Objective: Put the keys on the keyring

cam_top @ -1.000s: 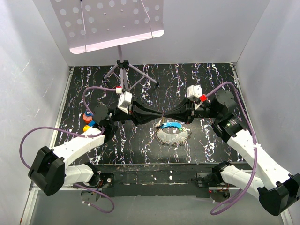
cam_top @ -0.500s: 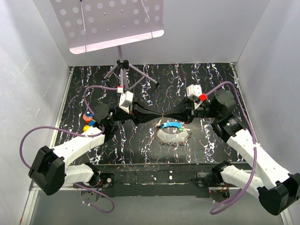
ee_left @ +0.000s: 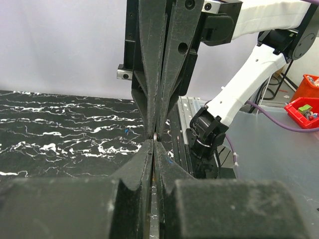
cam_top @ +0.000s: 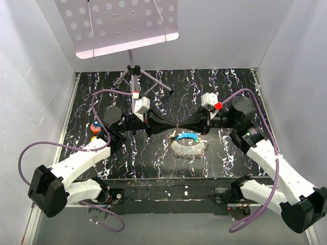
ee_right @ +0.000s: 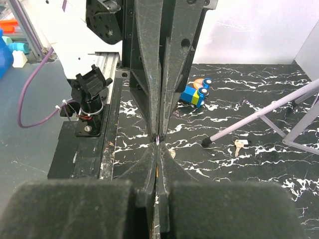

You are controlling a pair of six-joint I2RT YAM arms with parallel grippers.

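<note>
The blue handle point(cam_top: 187, 136) was seen only from above. It was a curved bright blue handle, nearly as long as a gripper's fingers, laid flat across the far edge of a grey oval pad point(cam_top: 189, 149) near the middle of the black marbled table point(cam_top: 230, 81). It was just to the near side of the point where the two arms met. A touch of yellow was seen at its left end, but what it belonged to could not be told.

In the top view the left gripper point(cam_top: 175, 126) and the right gripper point(cam_top: 183, 126) were pointed straight at each other, tip to tip, above the table. Whether anything was held there could not be made out from that height.

The wrist views settled it. From the left wrist, the left gripper point(ee_left: 153, 145) was shown with its fingers pressed together, and the right gripper point(ee_left: 155, 130) came down from above, likewise pressed together. A tiny metal keyring point(ee_left: 156, 137) was nipped at the spot where all the tips met. From the right wrist the same meeting was shown in reverse, with the right gripper point(ee_right: 157, 147) below, the left gripper point(ee_right: 157, 132) above and the keyring point(ee_right: 157, 140) reduced to a small glint.

Only the right wrist view showed a small pale key point(ee_right: 239, 145) lying flat on the table beside a foot of the music stand point(ee_right: 259, 117), well apart from the grippers. A blue and yellow toy point(ee_right: 194, 95) was seen farther back.
</note>
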